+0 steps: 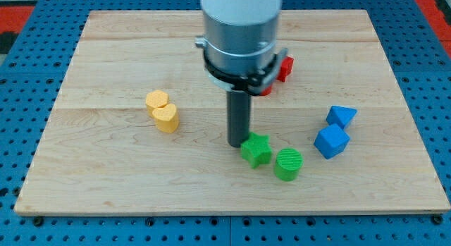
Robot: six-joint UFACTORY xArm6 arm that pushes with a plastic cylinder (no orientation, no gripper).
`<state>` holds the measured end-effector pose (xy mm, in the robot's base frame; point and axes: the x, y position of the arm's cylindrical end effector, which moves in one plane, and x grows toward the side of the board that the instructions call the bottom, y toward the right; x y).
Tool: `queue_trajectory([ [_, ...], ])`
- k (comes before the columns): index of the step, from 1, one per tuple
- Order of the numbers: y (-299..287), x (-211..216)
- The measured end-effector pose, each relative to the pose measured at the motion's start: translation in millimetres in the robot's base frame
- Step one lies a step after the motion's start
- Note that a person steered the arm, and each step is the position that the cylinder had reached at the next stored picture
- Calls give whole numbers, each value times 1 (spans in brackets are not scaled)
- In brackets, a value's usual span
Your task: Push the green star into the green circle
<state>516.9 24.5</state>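
Tip: my tip [237, 144] rests on the board [106, 189], touching the star's upper-left side.
Claw: there is none on this arm, only the dark rod, so no open or closed state shows.
Star: green star [256, 150] sits low in the view, right of centre.
Circle: green circle [288, 164] lies just beside the star, to its lower right, almost touching.
Yellow: two yellow blocks [163, 111] together at the view's left.
Blue: two blue blocks [335, 131] at the view's right.
Red: a red block [282, 68] partly hidden behind the arm.

The arm's wide grey cylindrical body [239, 24] is seen descending from the view's top centre, ringed below by a black collar, from which the straight dark rod is held upright with my tip [237, 145] set on the board.
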Motion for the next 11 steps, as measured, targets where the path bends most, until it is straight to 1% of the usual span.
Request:
queue_trajectory([
  [2, 31, -5],
  [3, 79, 5],
  [4, 118, 5],
  [5, 147, 1],
  [6, 149, 0],
  [7, 175, 34],
  [8, 222, 24],
  [9, 194, -22],
  [10, 139, -56],
  [11, 149, -46],
])
